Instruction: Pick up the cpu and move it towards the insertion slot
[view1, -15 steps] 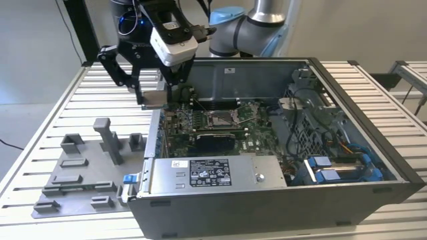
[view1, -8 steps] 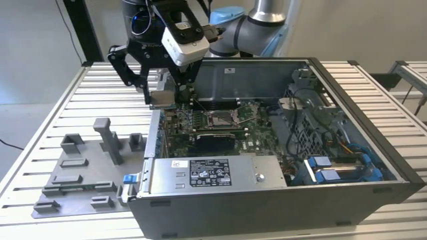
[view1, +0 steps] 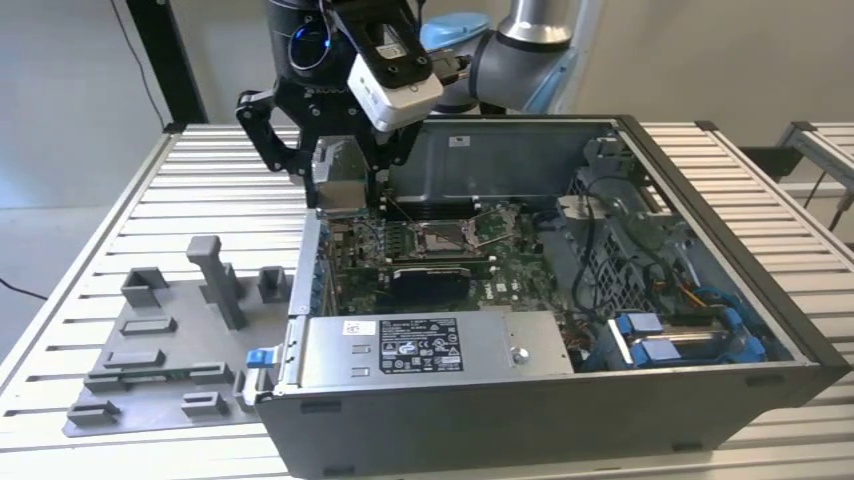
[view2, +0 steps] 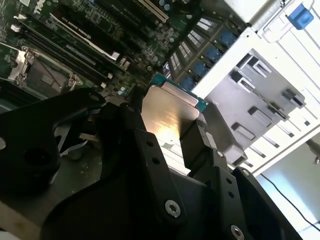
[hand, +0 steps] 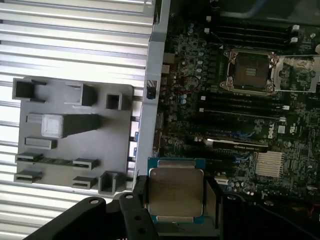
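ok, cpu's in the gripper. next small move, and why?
Probably translate across the motherboard toward the insertion slot, holding height. The gripper is shut on the cpu, which hangs just inside the case wall beside the grey fixture tray, well off the socket.

The exterior view looks down from well back on the open dark metal computer case (view1: 534, 420), whose green circuit board (hand: 190, 100) (view2: 125, 75) both wrist views see close up.
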